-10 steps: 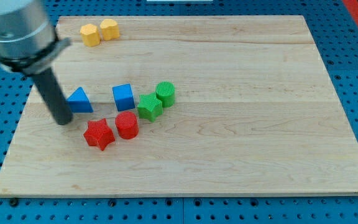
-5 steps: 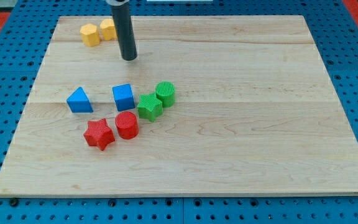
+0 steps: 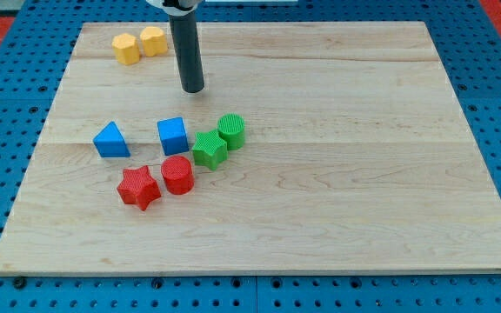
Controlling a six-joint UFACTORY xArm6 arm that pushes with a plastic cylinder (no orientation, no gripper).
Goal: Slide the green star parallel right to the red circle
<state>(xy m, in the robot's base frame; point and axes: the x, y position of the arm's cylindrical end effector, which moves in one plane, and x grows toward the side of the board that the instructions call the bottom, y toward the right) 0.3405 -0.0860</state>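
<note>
A: tip pos?
B: My tip point(image 3: 194, 89) sits toward the view's top, well apart from the green star point(image 3: 209, 149). Gripper in view.
A: star?
B: Touching the green cylinder point(image 3: 231, 130), just right and above the red circle point(image 3: 177, 175).

Green star point(image 3: 209, 149); red circle point(image 3: 178, 175); pale wooden board point(image 3: 337, 191); dark rod point(image 3: 187, 48)

board point(image 3: 364, 174): pale matt wood (grained) | green star point(image 3: 209, 149): ribbed, likely plastic | rod point(image 3: 187, 52): dark matt
</note>
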